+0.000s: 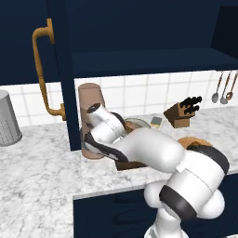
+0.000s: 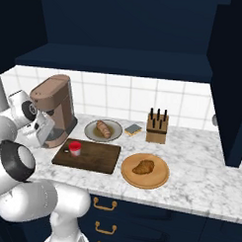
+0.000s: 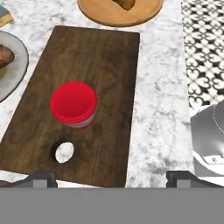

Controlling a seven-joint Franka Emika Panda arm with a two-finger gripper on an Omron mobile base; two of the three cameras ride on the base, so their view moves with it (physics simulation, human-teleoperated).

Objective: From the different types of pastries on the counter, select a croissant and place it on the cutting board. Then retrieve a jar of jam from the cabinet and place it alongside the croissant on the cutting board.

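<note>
The jar of jam [image 3: 73, 104], with its red lid, stands upright on the dark cutting board [image 3: 94, 57], just beyond the board's round hole [image 3: 64, 152]. My gripper [image 3: 112, 178] hangs above the board's near end, open wide, with nothing between its fingertips [image 3: 41, 178]. The jar [image 2: 75, 148] stands free at the left end of the board [image 2: 92, 159]. The golden-brown croissant [image 2: 143, 167] lies on a round tan plate [image 2: 158, 181] right of the board. A longer brown pastry [image 2: 103, 128] rests on a grey plate [image 2: 114, 135] behind the board. The navy cabinet door [image 1: 65, 69] stands open.
A brown coffee machine [image 2: 56, 108] stands close beside my hand at the board's left. A knife block [image 2: 157, 126] and a sponge [image 2: 133, 129] sit near the tiled wall. A grey canister [image 1: 7, 118] stands on the counter [image 1: 37, 158] at far left. Utensils [image 1: 223, 88] hang at right.
</note>
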